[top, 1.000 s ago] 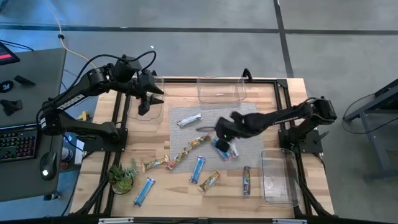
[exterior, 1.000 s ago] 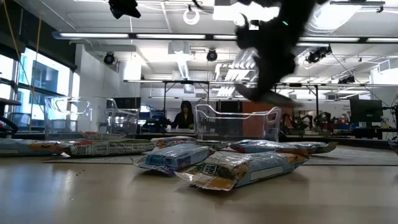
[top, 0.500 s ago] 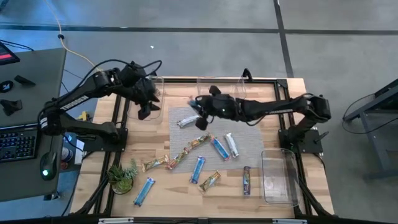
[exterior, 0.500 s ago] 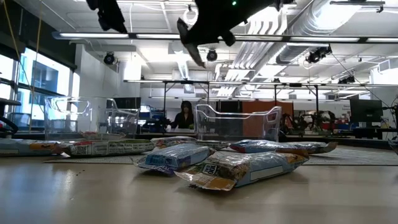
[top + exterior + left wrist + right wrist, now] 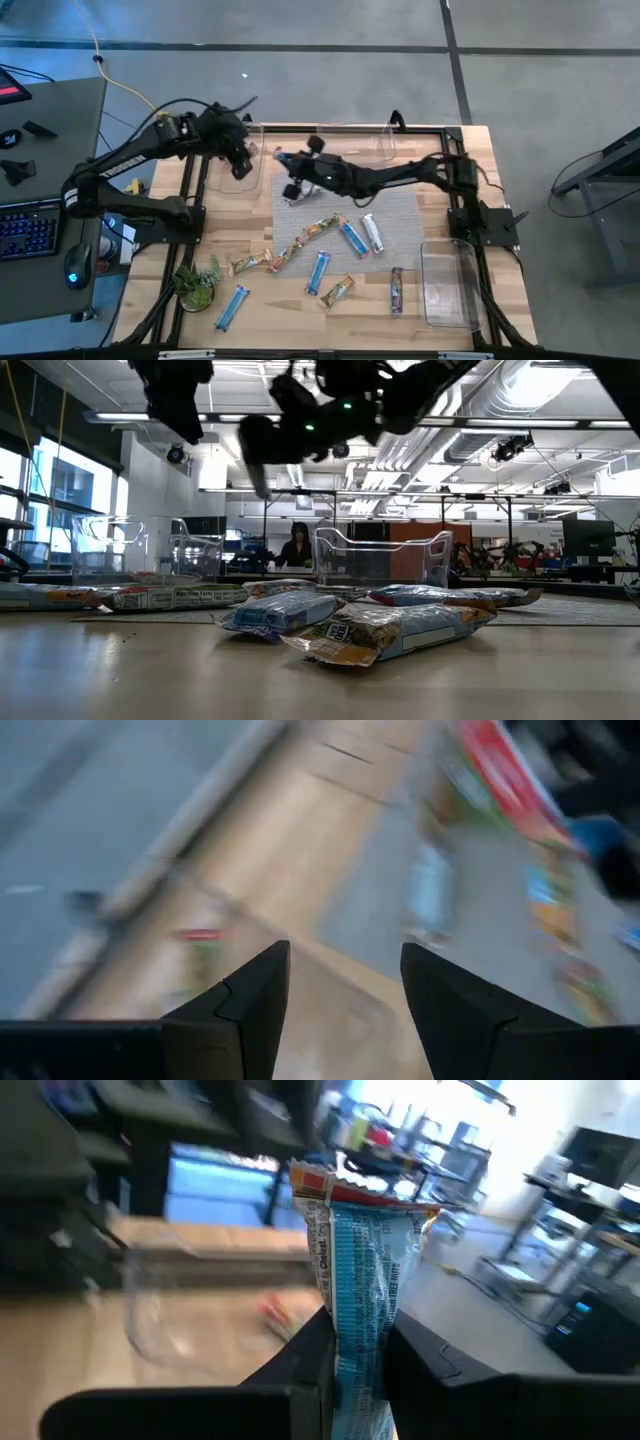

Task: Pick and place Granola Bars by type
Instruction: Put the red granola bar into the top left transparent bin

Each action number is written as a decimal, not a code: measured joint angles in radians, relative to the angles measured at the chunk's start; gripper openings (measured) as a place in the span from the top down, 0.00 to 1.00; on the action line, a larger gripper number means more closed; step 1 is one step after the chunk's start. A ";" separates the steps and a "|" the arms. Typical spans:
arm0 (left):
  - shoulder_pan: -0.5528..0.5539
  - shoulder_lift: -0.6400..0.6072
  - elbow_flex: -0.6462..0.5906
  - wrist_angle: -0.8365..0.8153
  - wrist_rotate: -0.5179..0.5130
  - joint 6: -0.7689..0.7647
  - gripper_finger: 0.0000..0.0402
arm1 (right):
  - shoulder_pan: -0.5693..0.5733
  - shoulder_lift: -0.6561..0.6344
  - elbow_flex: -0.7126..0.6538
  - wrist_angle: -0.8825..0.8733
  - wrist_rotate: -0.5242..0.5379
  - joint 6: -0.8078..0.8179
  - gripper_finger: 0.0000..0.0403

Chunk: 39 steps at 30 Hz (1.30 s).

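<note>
My right gripper (image 5: 355,1355) is shut on a blue-and-white granola bar (image 5: 360,1270) with a red-orange end. It is raised over the far-left part of the table (image 5: 290,165), beside the far-left clear bin (image 5: 245,150). My left gripper (image 5: 345,990) is open and holds nothing; it hangs over that same bin (image 5: 238,158). Several other bars lie flat on the grey mat and the wood: blue ones (image 5: 318,270) (image 5: 232,307), a silver one (image 5: 372,233), tan-orange ones (image 5: 320,230) (image 5: 250,263), and a dark one (image 5: 397,288). My right gripper pinches the bar's lower part (image 5: 358,1330) between its two fingers. The bar is lifted clear of the table. It stands out past the fingertips, with its red-orange crimped end (image 5: 325,1185) farthest from the gripper.
A second clear bin (image 5: 355,145) stands at the far edge and a third (image 5: 447,285) near the right edge. A small green plant (image 5: 197,283) sits at the near left. Bars (image 5: 390,630) lie close to the low camera. A person (image 5: 297,546) is in the room behind.
My right gripper has swung from the middle of the mat toward the table's far-left corner, carrying the bar lifted clear, and now reaches the far-left bin. My left gripper has come down a little over that bin and stays open.
</note>
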 joint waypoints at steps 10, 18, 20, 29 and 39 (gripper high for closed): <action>0.000 -0.086 0.148 0.022 -0.475 -0.024 0.54 | -0.077 0.338 0.587 -0.170 -0.281 0.108 0.86; 0.000 -0.119 0.148 -0.004 -0.451 -0.024 0.54 | -0.084 0.609 0.916 -0.228 -0.350 0.170 0.86; 0.000 -0.118 0.148 -0.022 -0.447 -0.024 0.54 | -0.084 0.648 0.947 -0.245 -0.337 0.169 0.86; 0.000 -0.118 0.147 -0.073 -0.447 -0.024 0.54 | -0.107 0.664 0.907 -0.326 -0.289 0.172 0.85; 0.000 -0.118 0.147 -0.075 -0.427 -0.024 0.54 | -0.137 0.665 0.904 -0.333 -0.292 0.183 0.70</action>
